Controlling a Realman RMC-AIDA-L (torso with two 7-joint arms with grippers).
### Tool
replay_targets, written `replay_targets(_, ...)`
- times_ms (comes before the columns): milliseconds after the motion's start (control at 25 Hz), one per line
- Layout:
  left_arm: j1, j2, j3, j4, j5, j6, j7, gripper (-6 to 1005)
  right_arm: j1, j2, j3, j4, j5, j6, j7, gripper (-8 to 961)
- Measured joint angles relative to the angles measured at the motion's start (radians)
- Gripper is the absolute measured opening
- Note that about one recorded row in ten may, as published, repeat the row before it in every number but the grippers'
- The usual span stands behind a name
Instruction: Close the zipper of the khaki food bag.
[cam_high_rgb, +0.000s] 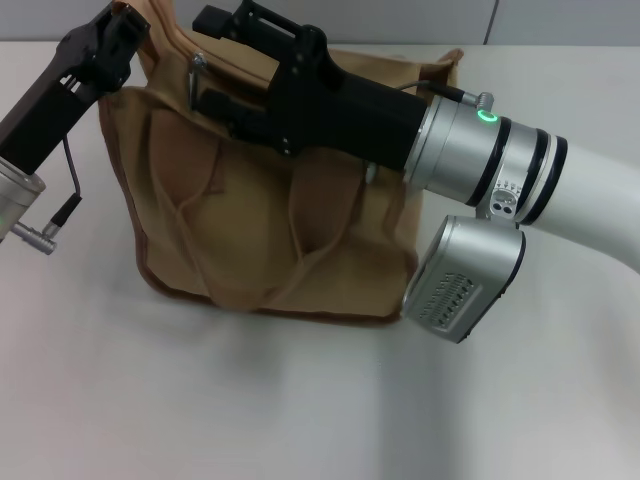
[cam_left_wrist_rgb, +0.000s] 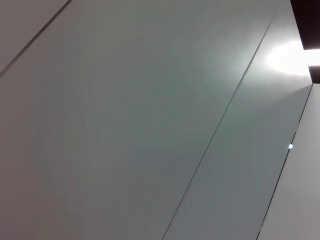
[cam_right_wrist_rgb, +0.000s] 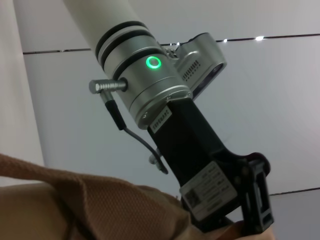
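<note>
Closest to the head camera, the right arm's white forearm and silver wrist reach in from the right, ending in the black right gripper (cam_high_rgb: 215, 70) stretched across the upper part of the khaki food bag (cam_high_rgb: 250, 230). Its fingertips sit by the bag's top edge, next to a small silver metal piece (cam_high_rgb: 197, 68) that may be the pull tab of the zipper; the jaws are apart.

Beneath the arm, the bag stands on a pale table (cam_high_rgb: 300, 400), one looped handle (cam_high_rgb: 300, 270) hanging down the near face and darker piping along the bottom edge.

Farther back at the bag's left top corner, the left gripper (cam_high_rgb: 115, 40) meets the fabric; its jaws are closed on it. From the right wrist camera, this arm's silver wrist with a green ring light rises above a fold of tan canvas (cam_right_wrist_rgb: 90, 210). Only pale wall panels (cam_left_wrist_rgb: 150, 125) appear from the left wrist.
</note>
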Motion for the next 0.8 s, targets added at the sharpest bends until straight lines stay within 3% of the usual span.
replay_targets(800, -0.007, 0.000, 0.002, -0.025, 0.002, 0.012, -0.016, 35, -0.004, 0.000, -0.024, -0.014, 0.003, 0.031, 0.000, 798)
